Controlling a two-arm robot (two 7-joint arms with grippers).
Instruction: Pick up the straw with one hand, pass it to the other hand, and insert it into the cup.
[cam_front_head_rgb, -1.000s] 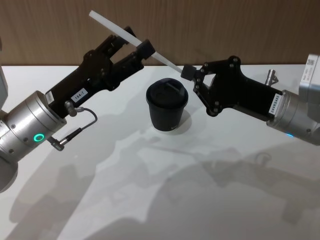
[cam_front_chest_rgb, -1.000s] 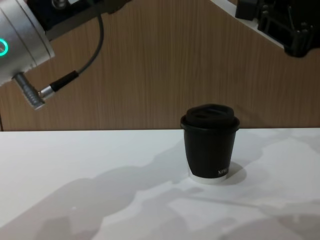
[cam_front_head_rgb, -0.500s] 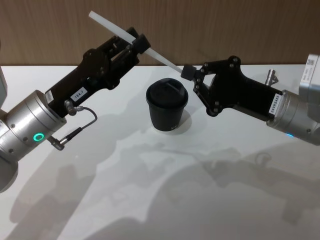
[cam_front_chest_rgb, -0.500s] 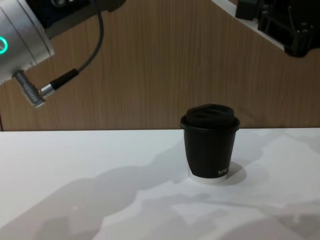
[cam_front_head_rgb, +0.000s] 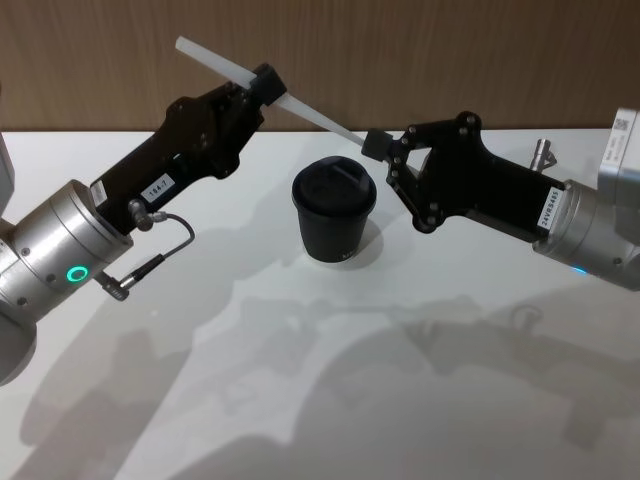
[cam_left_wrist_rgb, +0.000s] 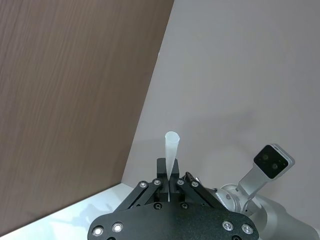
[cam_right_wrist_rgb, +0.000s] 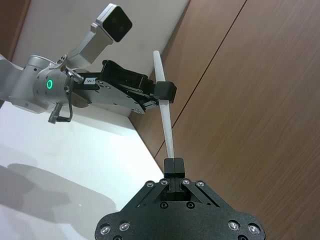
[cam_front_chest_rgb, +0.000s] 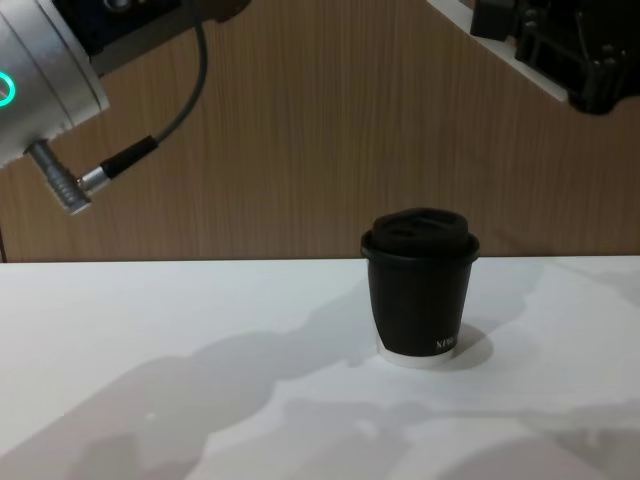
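The white straw (cam_front_head_rgb: 310, 112) hangs slanted in the air above and behind the black cup (cam_front_head_rgb: 334, 210), held at both ends of its middle stretch. My left gripper (cam_front_head_rgb: 265, 80), the one with the silver plug and cable, is shut on the straw's upper part. My right gripper (cam_front_head_rgb: 375, 144), plain black, is shut on the straw's lower end, just above the cup's lid. In the left wrist view the straw (cam_left_wrist_rgb: 171, 150) rises from the shut fingers. The right wrist view shows the straw (cam_right_wrist_rgb: 167, 125) running from my right gripper (cam_right_wrist_rgb: 173, 167) up to the left gripper (cam_right_wrist_rgb: 165, 92). The cup (cam_front_chest_rgb: 420, 285) stands upright.
The white table (cam_front_head_rgb: 320, 380) spreads around the cup, with a wooden wall (cam_front_chest_rgb: 300, 130) behind it. In the chest view the left arm's plug and cable (cam_front_chest_rgb: 90, 180) hang at the upper left, and part of the right arm (cam_front_chest_rgb: 570, 50) sits at the upper right.
My left gripper, open around the straw a second ago, has shut on it. The right gripper, the straw and the cup have stayed where they were.
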